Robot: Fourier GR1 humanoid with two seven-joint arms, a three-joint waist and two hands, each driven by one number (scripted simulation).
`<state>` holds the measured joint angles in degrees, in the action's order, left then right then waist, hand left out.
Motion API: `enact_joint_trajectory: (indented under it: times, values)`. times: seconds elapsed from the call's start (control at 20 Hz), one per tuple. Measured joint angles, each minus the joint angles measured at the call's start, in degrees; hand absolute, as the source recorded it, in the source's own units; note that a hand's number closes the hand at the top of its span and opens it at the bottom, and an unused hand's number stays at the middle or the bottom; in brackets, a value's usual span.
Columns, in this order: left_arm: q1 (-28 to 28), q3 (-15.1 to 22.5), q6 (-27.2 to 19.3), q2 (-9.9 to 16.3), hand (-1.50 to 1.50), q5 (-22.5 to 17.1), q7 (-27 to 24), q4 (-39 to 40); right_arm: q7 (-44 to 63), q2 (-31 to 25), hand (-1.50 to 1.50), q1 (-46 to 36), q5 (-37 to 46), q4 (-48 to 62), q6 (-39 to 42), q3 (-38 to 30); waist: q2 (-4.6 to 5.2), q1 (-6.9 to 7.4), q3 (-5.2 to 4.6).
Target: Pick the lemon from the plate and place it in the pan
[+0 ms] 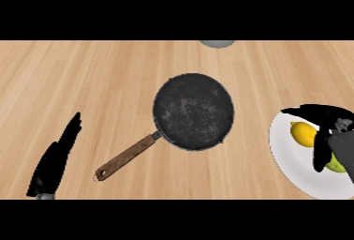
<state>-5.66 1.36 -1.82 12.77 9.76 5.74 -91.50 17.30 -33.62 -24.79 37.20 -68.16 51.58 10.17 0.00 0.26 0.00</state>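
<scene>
Right robot hand (325,133) over white plate (290,159) at right edge, fingers open beside lemon (302,133), not lifted clear. Left robot hand (59,157) open, resting near-left. Dark pan (194,110) mid-tabletop (83,75), wooden handle pointing near-left.

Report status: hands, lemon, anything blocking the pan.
Left hand open, resting at lower left. Right hand over white round plate, fingers open beside yellow lemon. Black round wooden-handled pan unobstructed.
</scene>
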Motion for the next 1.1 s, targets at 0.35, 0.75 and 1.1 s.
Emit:
enact_joint_trajectory:
  times: [0.35, 0.75, 1.1]
  values:
    - [2.0, -0.8, 1.4, -0.7, 0.00, 0.5, 3.0, -1.1, -4.7, 1.6, 1.50, -1.4, 4.6, 5.4, -2.8, -0.9, 0.03, 0.10, -0.01]
    - [1.9, -1.4, 1.5, -1.5, 0.00, 1.5, 2.2, -0.4, -6.8, 3.9, 1.50, -1.3, 4.9, 7.9, -4.9, -4.6, -0.41, -0.14, -0.55]
    - [1.0, -2.8, 1.9, -1.3, 0.00, 1.0, 3.6, -1.7, 0.0, 9.2, 1.50, 3.8, 3.1, 2.6, -8.8, -9.7, -1.21, -1.27, -0.68]
